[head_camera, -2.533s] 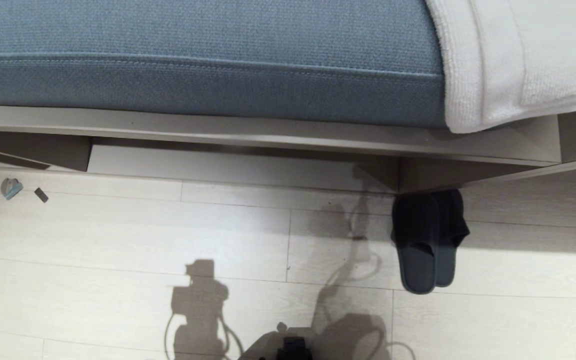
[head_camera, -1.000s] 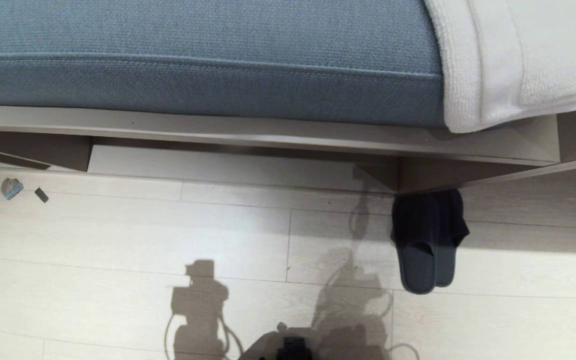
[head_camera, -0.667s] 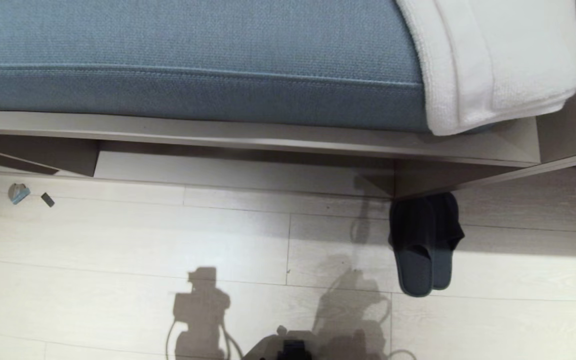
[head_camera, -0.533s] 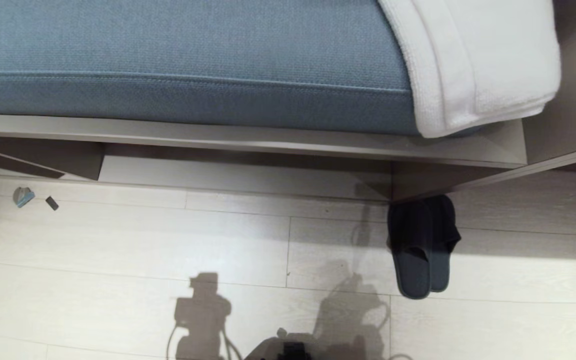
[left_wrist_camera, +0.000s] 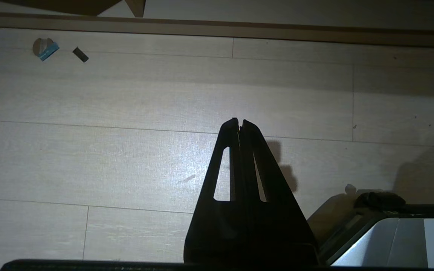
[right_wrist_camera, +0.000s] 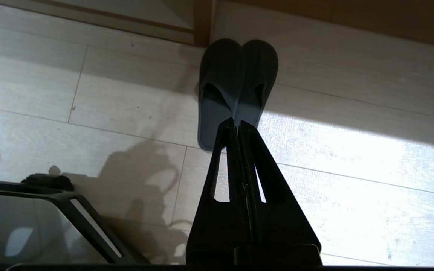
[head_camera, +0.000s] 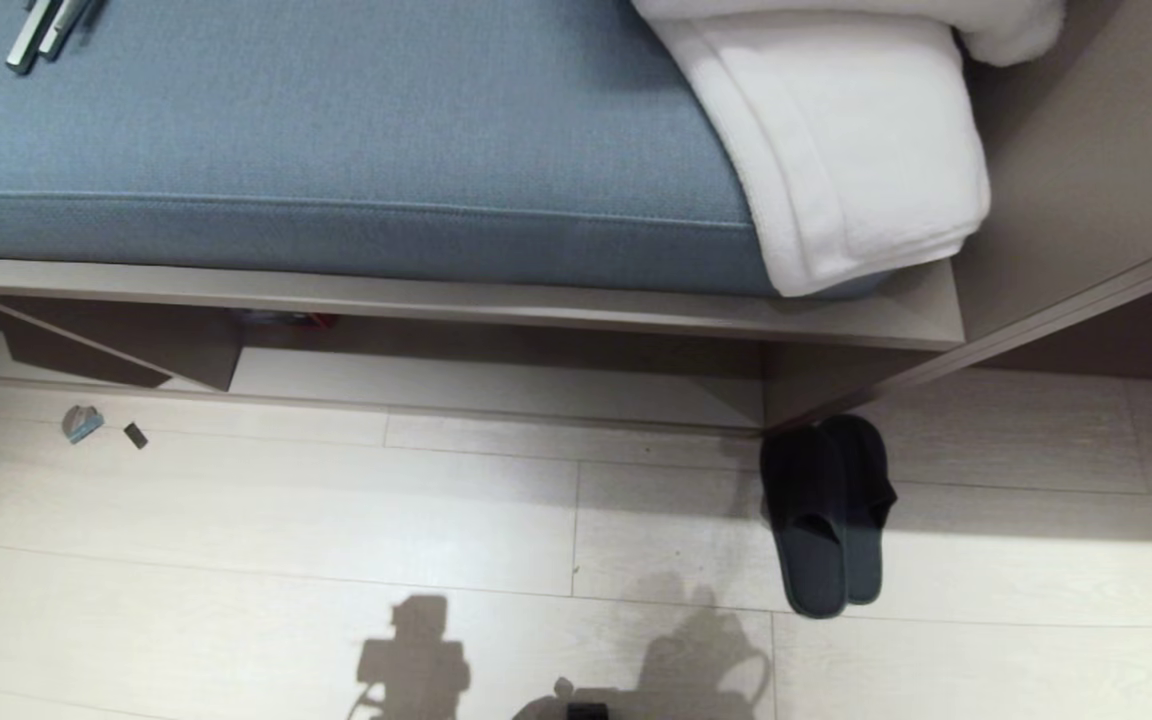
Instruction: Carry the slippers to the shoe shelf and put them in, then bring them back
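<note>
The dark slippers (head_camera: 826, 515) lie side by side on the pale wood floor, toes against the foot of the taupe divider and heels toward me. The shoe shelf (head_camera: 496, 375) is the low, wide recess under the bench, left of that divider, with a pale base board. Neither arm shows in the head view. In the right wrist view my right gripper (right_wrist_camera: 237, 122) hangs shut and empty above the floor, its tips overlapping the rear half of the slippers. My left gripper (left_wrist_camera: 239, 121) is shut too, over bare floor.
A blue cushion (head_camera: 336, 150) tops the bench, with a folded white towel (head_camera: 836, 150) at its right end and a metal object (head_camera: 41, 30) at the far left. Small scraps (head_camera: 82, 422) lie on the floor at left. My base (right_wrist_camera: 32, 218) is close below the grippers.
The whole head view has shifted: more of the cushion top and towel shows and the floor has slid down. The slippers have not moved on the floor.
</note>
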